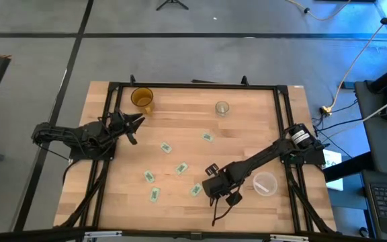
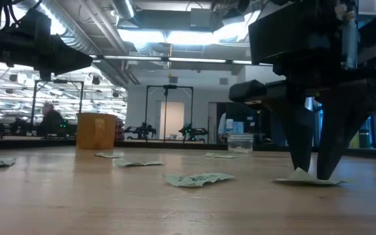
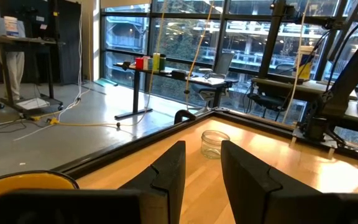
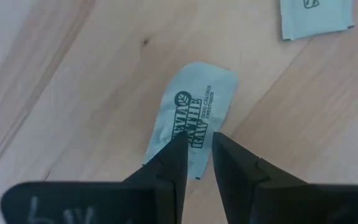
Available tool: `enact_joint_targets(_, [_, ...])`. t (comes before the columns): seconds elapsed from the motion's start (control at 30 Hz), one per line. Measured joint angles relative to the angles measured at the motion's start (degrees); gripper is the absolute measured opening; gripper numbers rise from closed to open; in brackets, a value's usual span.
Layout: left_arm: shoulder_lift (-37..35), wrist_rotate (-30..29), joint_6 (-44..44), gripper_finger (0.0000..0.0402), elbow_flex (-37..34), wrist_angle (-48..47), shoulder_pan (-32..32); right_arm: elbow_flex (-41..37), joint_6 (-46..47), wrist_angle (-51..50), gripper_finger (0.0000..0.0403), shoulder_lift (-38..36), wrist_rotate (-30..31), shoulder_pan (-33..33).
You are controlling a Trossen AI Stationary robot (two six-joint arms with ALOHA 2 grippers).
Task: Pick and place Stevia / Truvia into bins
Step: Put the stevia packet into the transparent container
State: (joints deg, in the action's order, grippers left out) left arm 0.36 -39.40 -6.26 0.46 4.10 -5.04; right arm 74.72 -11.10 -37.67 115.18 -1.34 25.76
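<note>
The packet (image 4: 191,124) under the right gripper (image 4: 196,146) reads "Stevia in the Raw, zero calorie sweetener" in dark print, and lies flat on the wooden table (image 1: 180,128) beside the clear round bin (image 1: 265,183). The right arm reaches steeply down, fingertips slightly parted, touching the packet without having lifted it. The left gripper (image 1: 134,122) waits partly open and empty near the amber cup (image 1: 142,98).

The little packet (image 4: 190,118) under the right pincer (image 4: 195,144) has dark print: "IN THE RAW" below a leaf sign, with small words "ZERO CALORIE SWEETENER" beside it. Nothing else can be read.
</note>
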Motion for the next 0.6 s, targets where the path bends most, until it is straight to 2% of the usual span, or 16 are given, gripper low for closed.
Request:
enact_joint_targets(0.23, [0.00, 0.00, 0.00, 0.0098, -0.01, 0.00, 0.00, -0.02, -0.07, -0.18, 0.0074, 0.11, 0.00, -0.06])
enact_joint_targets(0.53, [0.00, 0.00, 0.01, 0.0098, -0.01, 0.00, 0.00, -0.09, -0.06, -0.31, 0.0009, 0.24, 0.02, -0.04])
enact_joint_targets(0.6, [0.00, 0.00, 0.02, 0.0098, -0.01, 0.00, 0.00, -0.09, -0.06, -0.33, 0.0004, 0.26, 0.09, -0.04])
